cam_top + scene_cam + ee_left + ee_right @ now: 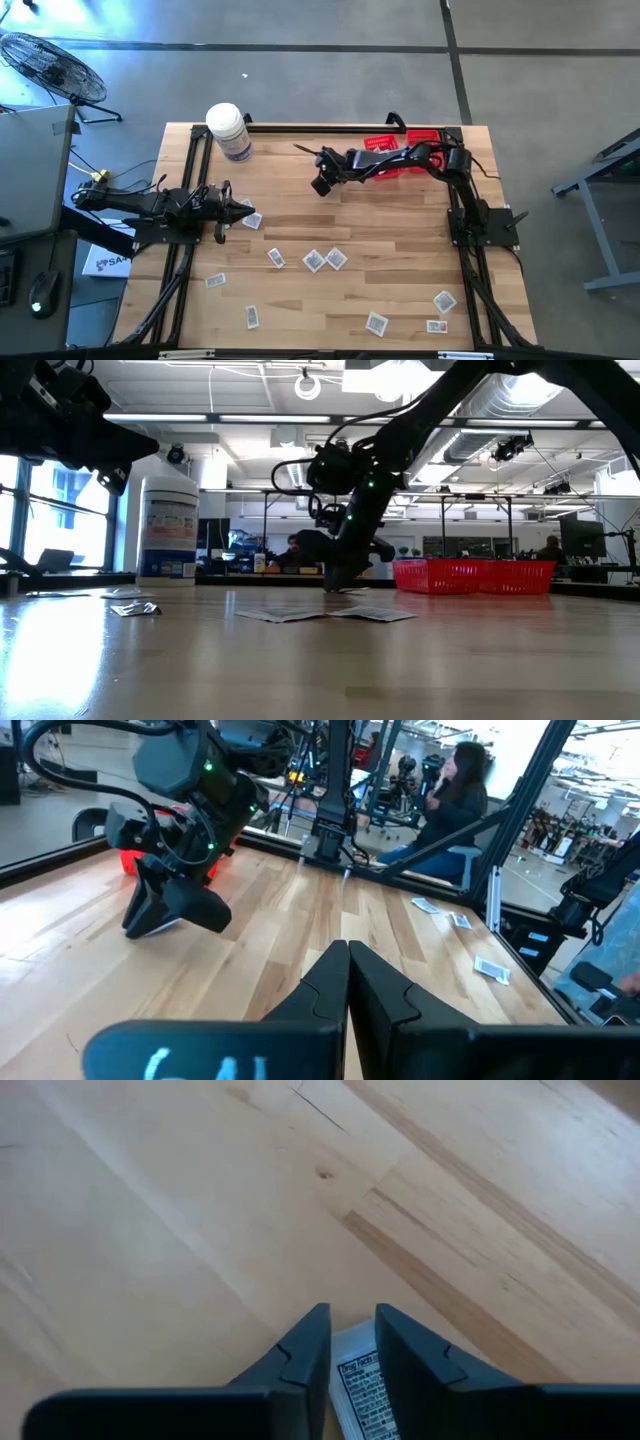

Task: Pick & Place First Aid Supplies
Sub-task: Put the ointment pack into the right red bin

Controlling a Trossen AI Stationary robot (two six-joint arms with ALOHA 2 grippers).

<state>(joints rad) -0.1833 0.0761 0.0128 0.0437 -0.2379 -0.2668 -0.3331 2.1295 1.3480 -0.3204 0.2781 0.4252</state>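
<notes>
My right jaws (pixel 350 1335) nearly closed around a packet (pixel 362 1385) lying flat on the bench (pixel 200 1210); thin, light, floppy, slippery, so pinch its edge. Left jaws (pixel 348 965) closed, idle

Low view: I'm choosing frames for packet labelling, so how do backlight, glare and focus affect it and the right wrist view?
Low view: bright windows and ceiling lamps backlight the scene, so the right tool is a near silhouette; glare sheens the table, and the near packets look soft. Right wrist view: even light, and print on the packet between its fingers is visible but not readable.
</notes>
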